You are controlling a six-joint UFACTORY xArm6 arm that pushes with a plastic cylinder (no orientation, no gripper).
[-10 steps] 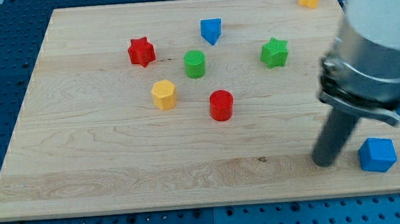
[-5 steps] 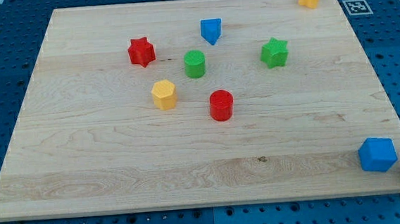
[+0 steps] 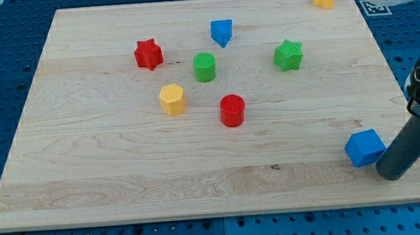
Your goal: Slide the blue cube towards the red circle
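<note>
Blue cube (image 3: 364, 148) now nudged left from the near right corner, rod tip (image 3: 392, 174) touching its right, no gripper fitted, red circle (image 3: 232, 110) well apart.

Bare board runs between the blue cube (image 3: 365, 148) and the red cylinder (image 3: 232, 110); no block stands on that line. The tip (image 3: 392, 173) sits just at the cube's lower right, at the board's (image 3: 110, 176) bottom-right corner. Above the cylinder the blocks crowd: green cylinder (image 3: 204, 67), yellow hexagonal block (image 3: 172, 99) and green star (image 3: 289, 55). The whole bottom strip lies open.
</note>
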